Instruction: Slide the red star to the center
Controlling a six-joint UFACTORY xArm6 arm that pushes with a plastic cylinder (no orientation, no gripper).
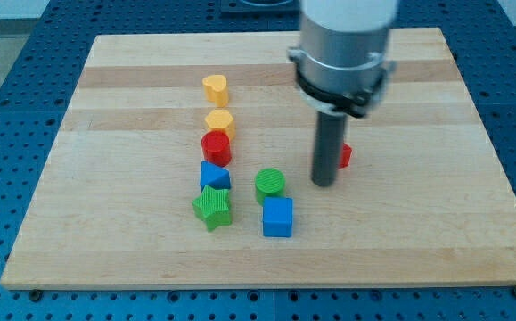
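Note:
The red star (345, 156) lies right of the board's middle, mostly hidden behind my rod; only its right edge shows. My tip (324, 183) rests on the board just left of and in front of the star, touching or nearly touching it. The green cylinder (270, 183) is to the tip's left.
A column at the view's left of centre: yellow heart-like block (215, 88), yellow hexagon (219, 121), red cylinder (216, 147), blue block (214, 175), green star (213, 207). A blue cube (277, 217) sits below the green cylinder. The wooden board (418, 223) lies on a blue perforated table.

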